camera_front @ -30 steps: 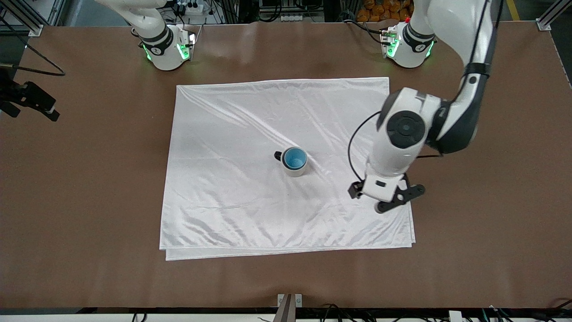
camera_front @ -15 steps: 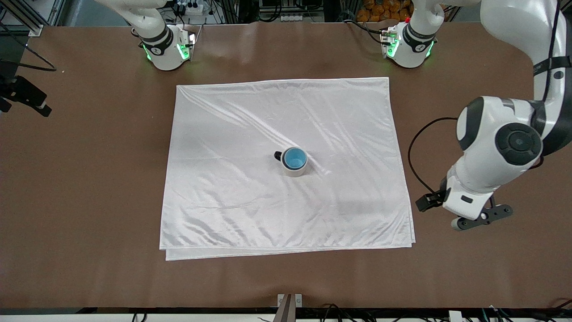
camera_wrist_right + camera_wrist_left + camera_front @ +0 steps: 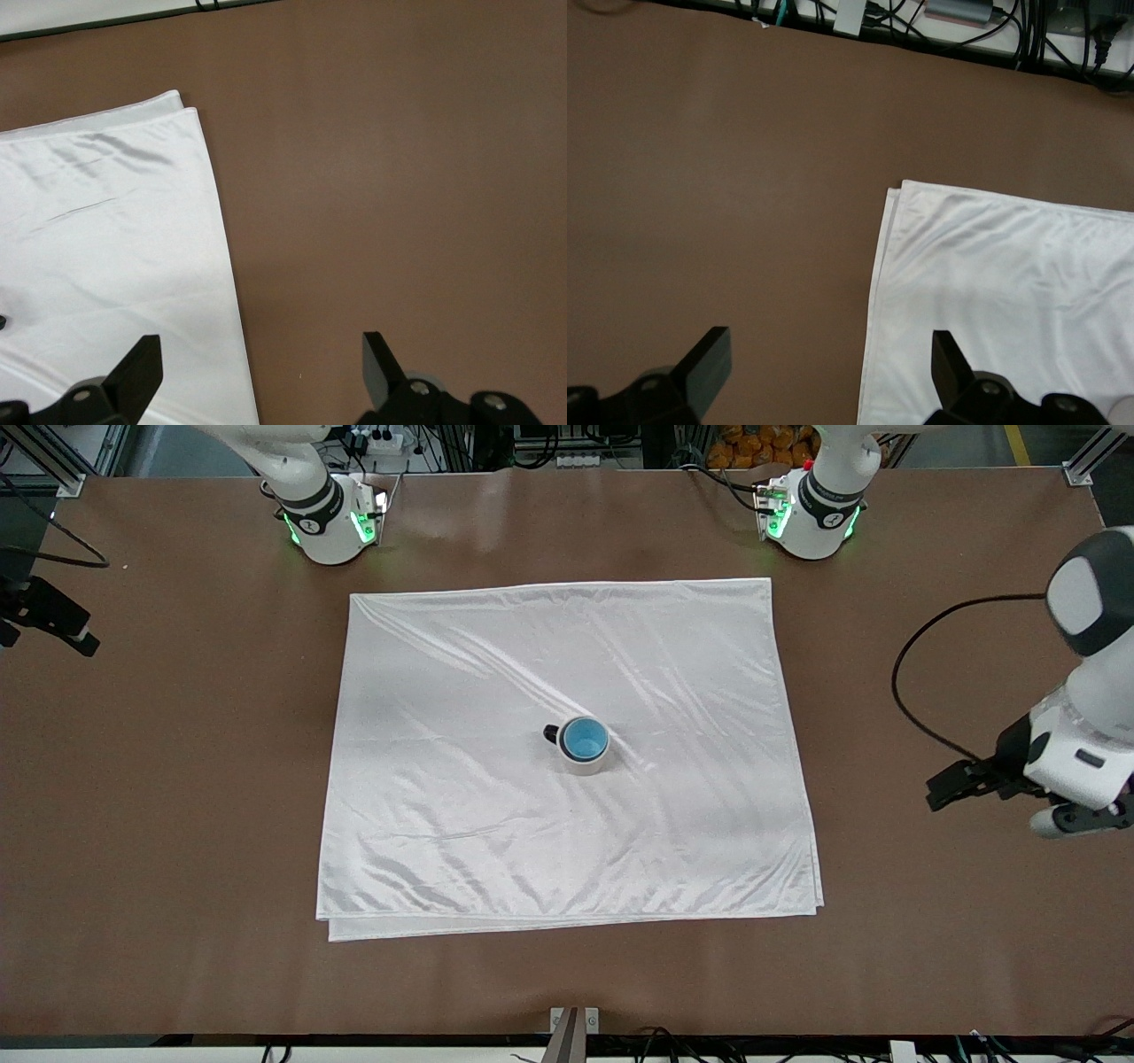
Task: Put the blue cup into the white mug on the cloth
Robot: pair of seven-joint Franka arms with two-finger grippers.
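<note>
The blue cup point(image 3: 585, 738) sits inside the white mug point(image 3: 586, 763), which stands upright near the middle of the cloth point(image 3: 443, 797) with its dark handle pointing toward the right arm's end. My left gripper point(image 3: 826, 341) is open and empty. It hangs over the bare table just off the cloth's point(image 3: 1010, 292) edge at the left arm's end, and shows there in the front view point(image 3: 1072, 821). Open and empty too, my right gripper point(image 3: 259, 343) is over bare table at the right arm's end. It shows at the front view's border point(image 3: 53, 615).
Brown table point(image 3: 177, 824) surrounds the cloth on all sides. Both arm bases point(image 3: 332, 522) point(image 3: 811, 514) stand at the table's edge farthest from the front camera. A small metal bracket point(image 3: 574, 1027) sits at the nearest edge, and cables point(image 3: 966, 35) run along it.
My left arm has swung off the cloth's corner, out over bare table toward the left arm's end. The right gripper drifted slightly outward. The cup and mug stayed put.
</note>
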